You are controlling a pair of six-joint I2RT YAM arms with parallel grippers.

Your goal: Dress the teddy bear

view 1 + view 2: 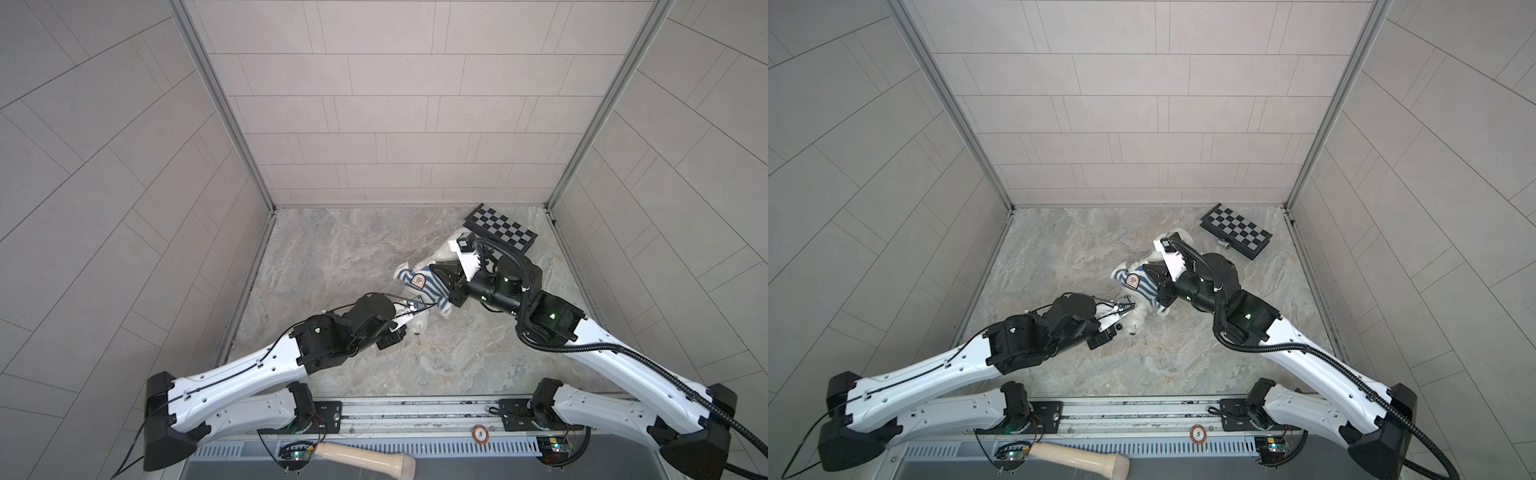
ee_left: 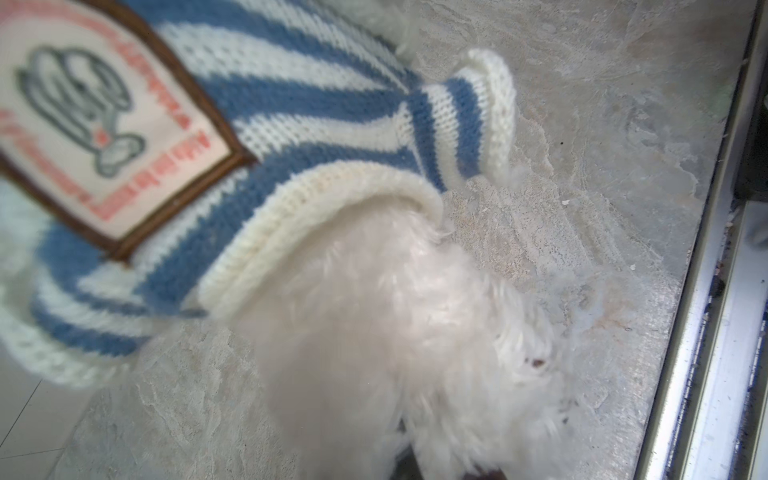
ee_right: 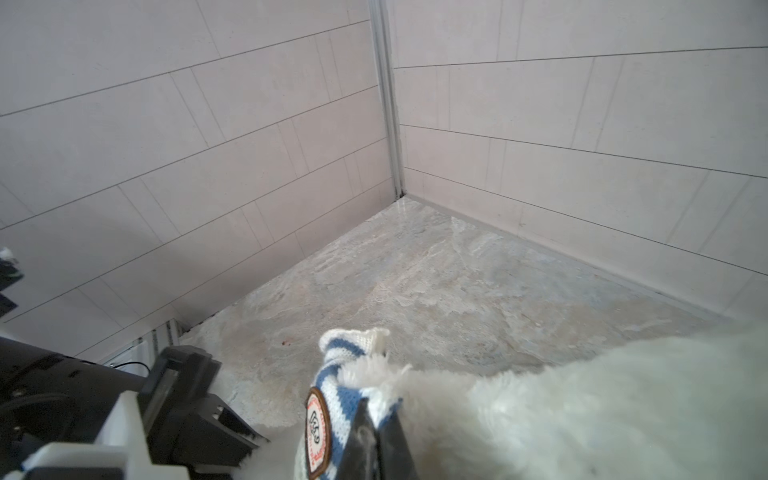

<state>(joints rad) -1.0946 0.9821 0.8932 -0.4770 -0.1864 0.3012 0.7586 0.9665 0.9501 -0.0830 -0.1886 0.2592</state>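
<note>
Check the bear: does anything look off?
Yes. One sleeve of the striped sweater sticks out with no paw showing at its cuff, so the teddy bear's arm may not be through it.

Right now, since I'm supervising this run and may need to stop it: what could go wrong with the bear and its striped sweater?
The left gripper seems shut only on loose fur of the teddy bear, opposite the right gripper pinching the striped sweater; a pull could slip off the fur. The sleeve looks empty, so an arm may be trapped inside.
</note>
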